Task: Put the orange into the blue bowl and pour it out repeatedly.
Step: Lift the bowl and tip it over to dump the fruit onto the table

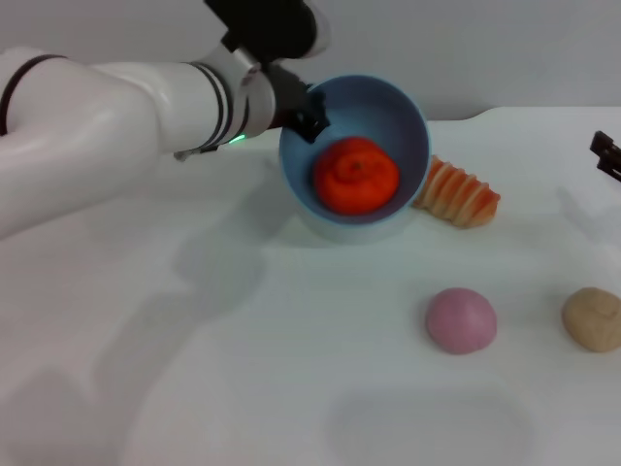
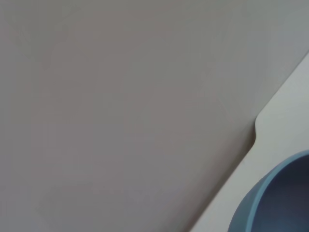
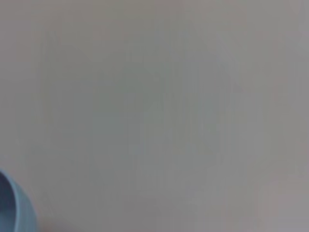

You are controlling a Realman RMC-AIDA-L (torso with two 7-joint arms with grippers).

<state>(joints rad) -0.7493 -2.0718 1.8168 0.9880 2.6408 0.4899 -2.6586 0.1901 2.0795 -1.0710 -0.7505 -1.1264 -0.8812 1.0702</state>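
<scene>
Toward the surface's (image 1: 243, 388) near right edge lie a pink ball (image 1: 461, 319) and a tan lump (image 1: 593, 317). Farther back, mid-surface, the blue bowl (image 1: 388, 116) is tipped mouth-forward, the orange (image 1: 356, 176) resting against its lower wall. The left hand (image 1: 303, 109) pinches the bowl's rim on the left. A striped loaf (image 1: 456, 194) lies just beside it. The right hand (image 1: 607, 155) sits at the right edge; its opening I cannot tell. Risk: tipped further, the orange could roll off the near edge.
</scene>
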